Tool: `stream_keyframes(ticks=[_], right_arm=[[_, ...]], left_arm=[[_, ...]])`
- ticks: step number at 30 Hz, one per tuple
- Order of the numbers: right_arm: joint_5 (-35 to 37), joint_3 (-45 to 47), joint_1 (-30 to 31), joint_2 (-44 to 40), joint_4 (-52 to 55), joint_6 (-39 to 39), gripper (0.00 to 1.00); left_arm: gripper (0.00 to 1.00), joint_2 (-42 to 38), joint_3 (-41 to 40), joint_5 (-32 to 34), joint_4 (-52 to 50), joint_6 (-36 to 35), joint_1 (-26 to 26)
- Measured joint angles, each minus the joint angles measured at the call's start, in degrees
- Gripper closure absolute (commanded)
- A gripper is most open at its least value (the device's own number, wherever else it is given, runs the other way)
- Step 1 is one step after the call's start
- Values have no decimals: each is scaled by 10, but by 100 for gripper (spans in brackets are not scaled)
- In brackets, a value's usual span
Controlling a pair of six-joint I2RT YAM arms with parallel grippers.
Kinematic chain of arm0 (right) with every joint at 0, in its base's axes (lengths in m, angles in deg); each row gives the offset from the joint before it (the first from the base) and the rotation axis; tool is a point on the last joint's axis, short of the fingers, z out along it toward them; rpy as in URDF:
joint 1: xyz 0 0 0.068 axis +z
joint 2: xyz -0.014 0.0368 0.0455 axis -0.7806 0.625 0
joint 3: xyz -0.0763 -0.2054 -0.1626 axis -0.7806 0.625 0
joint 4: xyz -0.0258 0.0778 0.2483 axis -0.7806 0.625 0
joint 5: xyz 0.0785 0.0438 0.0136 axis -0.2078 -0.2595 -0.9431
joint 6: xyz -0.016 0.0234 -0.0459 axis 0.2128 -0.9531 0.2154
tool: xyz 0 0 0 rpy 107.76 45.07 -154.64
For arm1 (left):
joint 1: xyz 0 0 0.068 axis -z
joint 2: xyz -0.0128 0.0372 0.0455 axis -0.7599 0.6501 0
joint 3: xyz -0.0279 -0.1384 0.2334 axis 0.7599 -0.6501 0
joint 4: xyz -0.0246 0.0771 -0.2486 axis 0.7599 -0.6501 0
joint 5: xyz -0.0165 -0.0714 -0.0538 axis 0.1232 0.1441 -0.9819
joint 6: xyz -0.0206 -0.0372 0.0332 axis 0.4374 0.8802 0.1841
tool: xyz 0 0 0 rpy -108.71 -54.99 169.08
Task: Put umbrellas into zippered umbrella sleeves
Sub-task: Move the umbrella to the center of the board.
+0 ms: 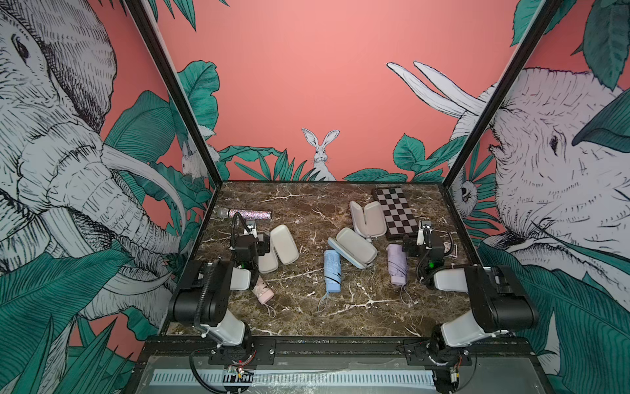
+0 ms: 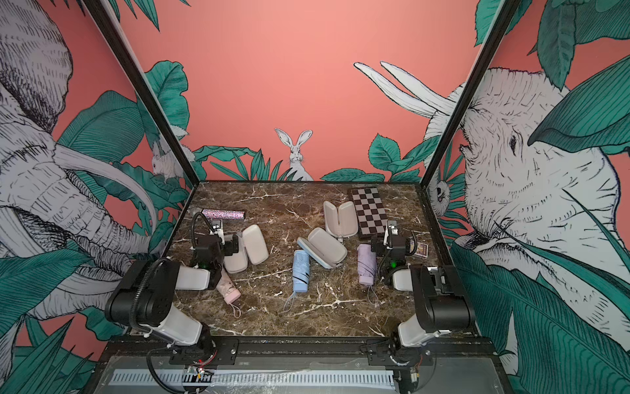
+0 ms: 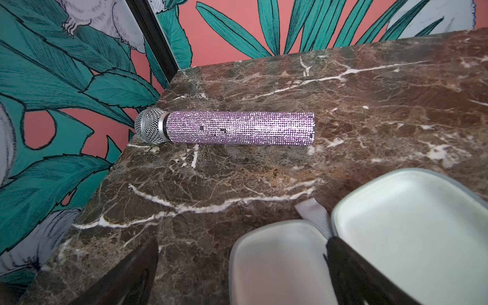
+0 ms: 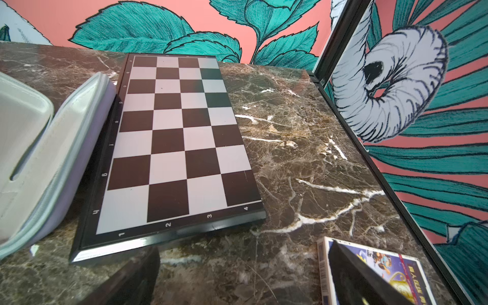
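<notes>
Wide-open left gripper (image 3: 244,241), nothing held. Hangs over left sleeve (image 1: 285,249), opened flat with pale insides up; one dark finger crossing the gap between the halves near grey strap (image 3: 313,214); touching or not, cannot tell. Pink umbrella (image 1: 264,292) behind that gripper, toward the robot base, partly hidden under the left forearm, just beside the sleeve's near end. Glitter microphone (image 3: 237,128) ahead on marble table (image 1: 306,307), well apart. Wide-open right gripper (image 4: 244,248), also empty. Hangs above bare marble between checkered board (image 4: 179,142) and card box (image 4: 412,266), one finger overlapping the box. Lilac umbrella (image 1: 397,264) just beside the right wrist, on its inner side, lying lengthwise, loop toward the robot. Far sleeve (image 1: 375,220) open in a V, against the board's edge, ahead and inward of right gripper. Blue umbrella (image 1: 332,271) mid-table, between both arms, near neither gripper, far end touching or just beside blue-edged sleeve (image 1: 353,247); which, cannot tell. None of the three umbrellas inside a sleeve.
</notes>
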Motion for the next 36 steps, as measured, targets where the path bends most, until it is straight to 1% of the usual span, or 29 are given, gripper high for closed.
stream_keyframes(ticks=[30, 33, 34, 36], right_arm=[[-1, 0, 0, 0, 0, 0, 1], [-9, 0, -3, 0, 1, 1, 1], [-14, 0, 0, -3, 8, 6, 1], [-1, -9, 21, -35, 66, 29, 1]], left_arm=[[0, 0, 0, 0, 0, 0, 0], [0, 0, 0, -1, 0, 0, 0], [0, 0, 0, -5, 1, -3, 0], [0, -14, 2, 3, -21, -17, 13]])
